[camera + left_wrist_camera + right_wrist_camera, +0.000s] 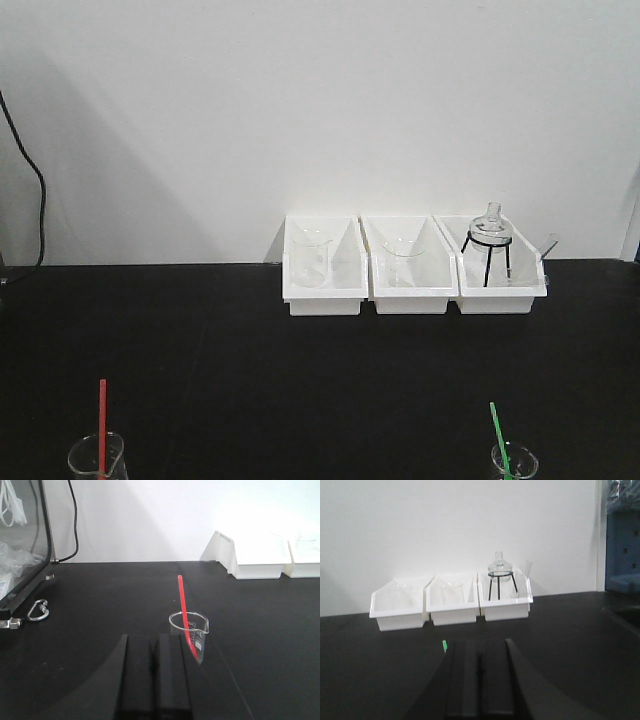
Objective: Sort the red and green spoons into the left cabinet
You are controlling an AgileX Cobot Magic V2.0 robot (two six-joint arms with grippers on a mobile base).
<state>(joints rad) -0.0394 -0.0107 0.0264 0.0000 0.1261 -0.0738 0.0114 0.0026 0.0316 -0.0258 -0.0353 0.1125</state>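
A red spoon [102,420] stands in a small glass beaker [97,460] at the front left of the black table. In the left wrist view the red spoon [183,611] leans in its beaker [192,635] just ahead and right of my left gripper [154,642], which is shut and empty. A green spoon [499,438] stands in another beaker [515,462] at the front right. In the right wrist view only its green tip [444,645] shows, left of my shut, empty right gripper [479,647]. The left bin [322,265] holds a beaker.
Three white bins stand in a row at the back by the wall: the left, a middle one [408,262] with a glass beaker, a right one [493,262] with a flask on a black tripod. A metal frame and carabiner [36,611] lie far left.
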